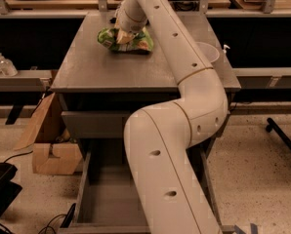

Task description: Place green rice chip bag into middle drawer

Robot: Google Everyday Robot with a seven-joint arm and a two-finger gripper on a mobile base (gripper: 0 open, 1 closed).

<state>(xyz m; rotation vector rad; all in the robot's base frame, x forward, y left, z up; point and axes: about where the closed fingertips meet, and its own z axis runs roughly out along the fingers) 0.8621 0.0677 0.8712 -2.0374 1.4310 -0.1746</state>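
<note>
1. Green rice chip bag (141, 44) is just being lifted off the cabinet top (87, 72), upper centre; lettering unreadable.
2. Gripper (122, 34) is shut on the bag, gripping it.
3. Middle drawer (106, 204) is standing open, lower centre.

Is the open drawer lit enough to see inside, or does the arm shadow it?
Camera view: the crinkled bright green chip bag just lifting off the grey cabinet top is evenly lit, with the pincer right at it; the open grey box drawer is dim but its floor reads, and the cream arm hides much of it.
</note>
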